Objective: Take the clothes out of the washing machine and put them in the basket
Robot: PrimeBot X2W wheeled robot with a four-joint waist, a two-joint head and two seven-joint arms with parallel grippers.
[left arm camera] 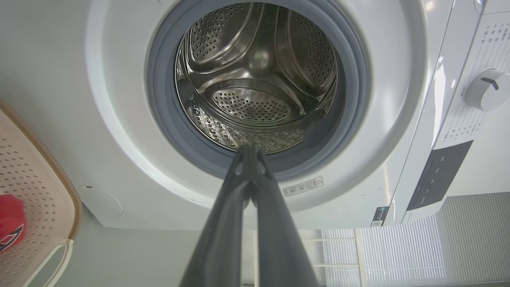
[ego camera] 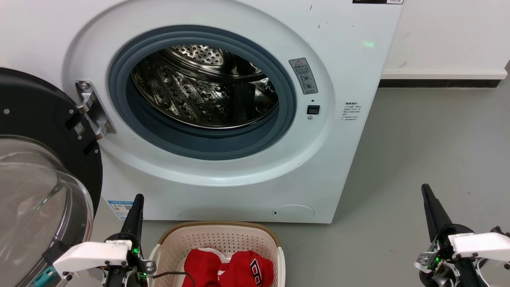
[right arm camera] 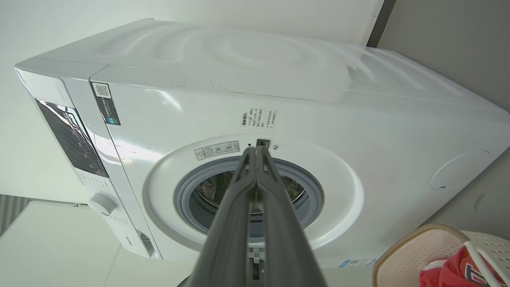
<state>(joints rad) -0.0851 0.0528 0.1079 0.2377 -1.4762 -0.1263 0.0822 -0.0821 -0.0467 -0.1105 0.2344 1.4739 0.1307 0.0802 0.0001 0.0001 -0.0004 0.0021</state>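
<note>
The white washing machine [ego camera: 223,167] stands ahead with its round port open, and the steel drum [ego camera: 199,91] holds nothing I can see. Red clothes [ego camera: 227,269] with a printed logo patch lie in the cream basket [ego camera: 217,231] on the floor just before the washer. My left gripper [ego camera: 137,199] is shut, empty, to the left of the basket, fingers pointing up at the washer. Out at the right over the floor, my right gripper [ego camera: 425,190] is also shut and empty. The washing machine [left arm camera: 119,139] and drum [left arm camera: 255,79] fill the left wrist view behind the left gripper [left arm camera: 249,149]; the right gripper [right arm camera: 255,150] points at the washing machine [right arm camera: 358,131].
The washer's black-rimmed glass door [ego camera: 36,179] hangs open at the left, close to my left arm. Grey floor [ego camera: 418,159] lies open to the right of the washer. A white wall with a dark baseboard [ego camera: 438,83] runs behind.
</note>
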